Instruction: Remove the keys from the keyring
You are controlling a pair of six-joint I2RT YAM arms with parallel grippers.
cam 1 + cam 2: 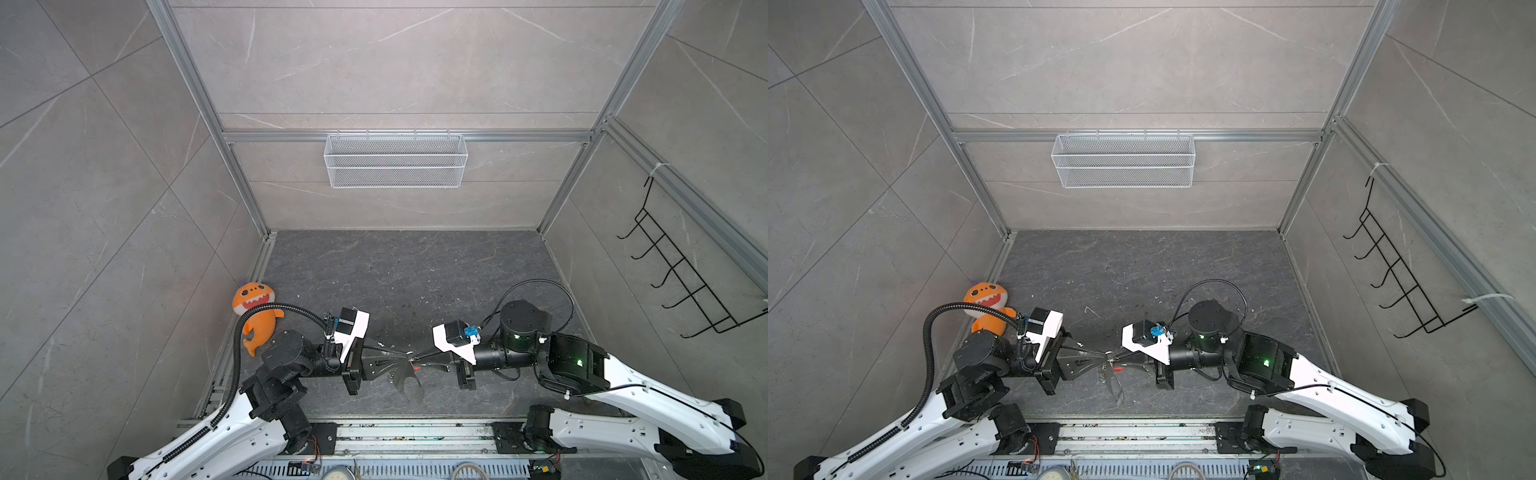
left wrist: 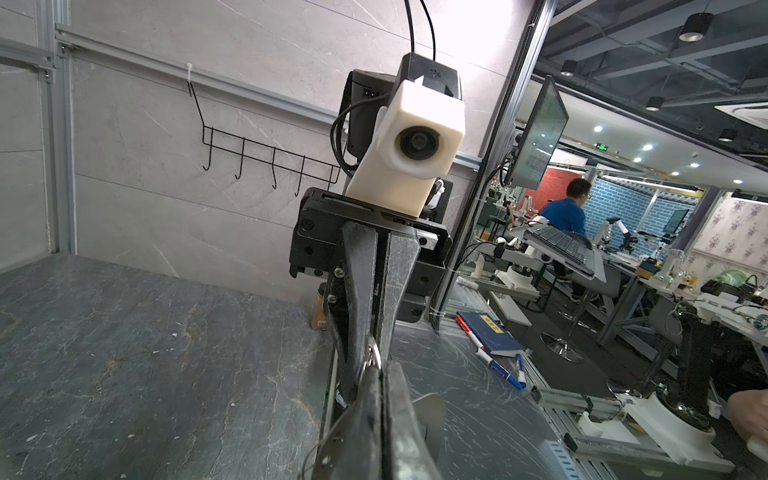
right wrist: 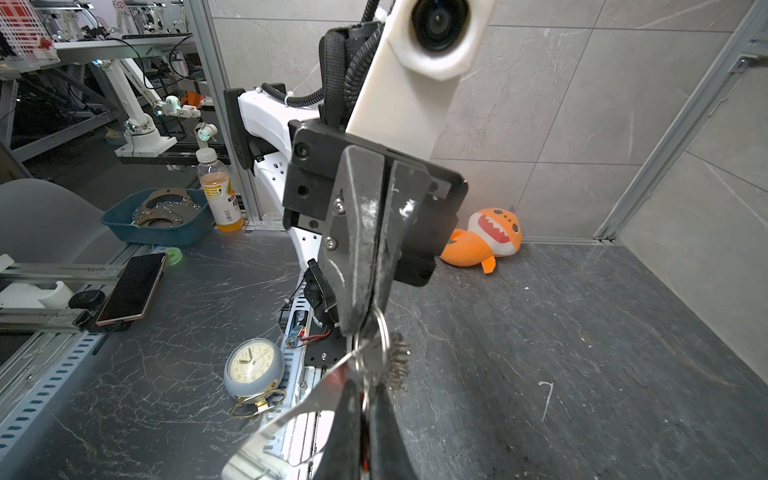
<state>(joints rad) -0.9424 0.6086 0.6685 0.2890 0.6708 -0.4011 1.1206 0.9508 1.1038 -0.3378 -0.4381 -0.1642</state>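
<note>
left gripper (image 1: 404, 354): jaws fully closed, tips pinching the ring (image 3: 380, 334) of the keyring (image 1: 409, 365); nothing else in them.
right gripper (image 1: 419, 359): jaws also closed, tip to tip with the left one. A red sliver shows between its fingers (image 3: 353, 419) in the right wrist view, so it is probably on the red-tag key (image 1: 417, 368). It could be biting ring wire instead; the view is too tight to tell.
keyring location: in the air between the two grippers, over the front middle of the table (image 1: 415, 282) and clear of its surface.
fob (image 1: 406, 381): hangs loose below the ring, flat and shiny, gripped by neither arm.
blue-tag key: not made out in any view.
chain or key teeth (image 3: 400, 361): small toothed metal bit just beside the ring.
handling, judged: the whole bundle is light. The ring is thin, stiff, springy wire and slick, so it is likely to twist or slip in flat pads. The fob swings freely and will pull the ring round.
where to hold, judged: one arm on the ring wire away from its split. The other arm on the plastic tag, the widest and least slippery face of the key.
task state: red-tag key not yet off the ring.
plush toy (image 1: 257, 316): left edge, about midway front to back, well apart.
</note>
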